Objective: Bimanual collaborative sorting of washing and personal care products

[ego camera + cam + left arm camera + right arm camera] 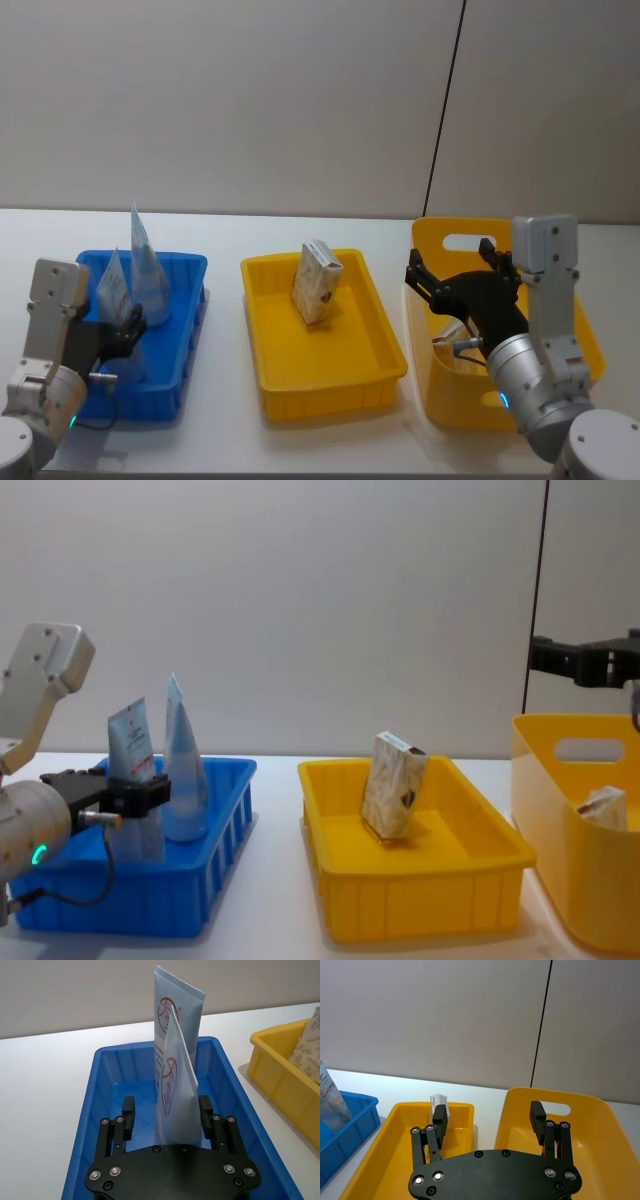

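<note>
The blue bin (97, 1090) and yellow tray (385, 345) are smooth moulded plastic with a soft sheen. The squeeze tube (130, 742) and pouch (183, 770) look like glossy plastic film (the pouch partly see-through). The packet (316, 288) has a matt wrap, and the left gripper (166, 1105) is matt black.

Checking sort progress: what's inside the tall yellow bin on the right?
One beige patterned packet shows over the near rim; the floor of the tall yellow bin is hidden by its wall.
</note>
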`<state>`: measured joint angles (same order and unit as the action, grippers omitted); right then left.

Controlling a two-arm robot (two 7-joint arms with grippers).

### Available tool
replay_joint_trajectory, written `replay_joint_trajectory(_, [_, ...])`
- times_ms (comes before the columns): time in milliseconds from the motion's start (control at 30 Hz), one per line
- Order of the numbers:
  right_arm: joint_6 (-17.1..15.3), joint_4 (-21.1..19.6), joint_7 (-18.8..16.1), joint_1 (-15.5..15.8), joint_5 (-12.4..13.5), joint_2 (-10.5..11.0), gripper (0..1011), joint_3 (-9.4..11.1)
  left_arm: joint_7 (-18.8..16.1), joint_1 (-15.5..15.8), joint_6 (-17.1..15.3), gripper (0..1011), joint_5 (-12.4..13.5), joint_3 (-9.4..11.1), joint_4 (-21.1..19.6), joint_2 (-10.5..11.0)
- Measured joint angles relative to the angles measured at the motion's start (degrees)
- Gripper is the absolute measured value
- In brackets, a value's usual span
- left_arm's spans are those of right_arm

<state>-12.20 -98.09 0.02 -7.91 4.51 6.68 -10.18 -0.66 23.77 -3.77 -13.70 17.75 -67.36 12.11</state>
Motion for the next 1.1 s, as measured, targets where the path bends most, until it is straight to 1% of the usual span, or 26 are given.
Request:
replay_joint_trajectory(33, [0.0, 0.0, 0.0, 0.0, 0.0, 0.0, 1004, 0.0, 0.0, 0.0, 0.0, 757, 0.0, 0.0, 0.0, 0.0])
replay_joint_trajectory(67, [0.0, 0.0, 0.0, 0.0, 0.0, 0.0, 1004, 0.0, 0.0, 0.2, 0.1, 716, 0.1, 0.0, 0.4, -0.2])
replay_joint_trajectory(133, [0.0, 0.0, 0.0, 0.0, 0.0, 0.0, 1004, 0.0, 0.0, 0.5, 0.2, 680, 0.2, -0.1, 1.0, -0.4])
replay_joint_trajectory(167, [0.0, 0.0, 0.0, 0.0, 0.0, 0.0, 1004, 0.0, 0.0, 0.6, 0.3, 618, 0.2, -0.1, 1.2, -0.4])
replay_joint_trajectory(233, [0.0, 0.0, 0.0, 0.0, 0.0, 0.0, 1004, 0.0, 0.0, 0.7, 0.3, 577, 0.3, -0.2, 1.5, -0.6])
replay_joint_trajectory(267, [0.0, 0.0, 0.0, 0.0, 0.0, 0.0, 1004, 0.0, 0.0, 0.8, 0.3, 516, 0.4, -0.2, 1.8, -0.7])
replay_joint_trajectory(300, [0.0, 0.0, 0.0, 0.0, 0.0, 0.0, 1004, 0.0, 0.0, 0.9, 0.4, 499, 0.5, -0.3, 1.9, -0.8])
replay_joint_trajectory(333, [0.0, 0.0, 0.0, 0.0, 0.0, 0.0, 1004, 0.0, -0.1, 1.0, 0.4, 443, 0.6, -0.3, 2.1, -0.9])
replay_joint_trajectory(367, [0.0, 0.0, 0.0, 0.0, 0.0, 0.0, 1004, 0.0, -0.1, 1.1, 0.4, 443, 0.6, -0.3, 2.2, -1.0])
replay_joint_trajectory(400, [0.0, 0.0, 0.0, 0.0, 0.0, 0.0, 1004, 0.0, -0.1, 1.1, 0.4, 402, 0.6, -0.3, 2.3, -1.1])
replay_joint_trajectory(467, [0.0, 0.0, 0.0, 0.0, 0.0, 0.0, 1004, 0.0, -0.2, 1.2, 0.4, 368, 0.8, -0.4, 2.6, -1.2])
replay_joint_trajectory(867, [0.0, 0.0, 0.0, 0.0, 0.0, 0.0, 1004, 0.0, 0.1, 1.6, 0.8, 306, 1.4, -0.7, 3.1, -1.6])
replay_joint_trajectory(1100, [0.0, 0.0, 0.0, 0.0, 0.0, 0.0, 1004, 0.0, 1.7, 1.6, 2.4, 282, 1.6, -0.7, 2.2, -1.3])
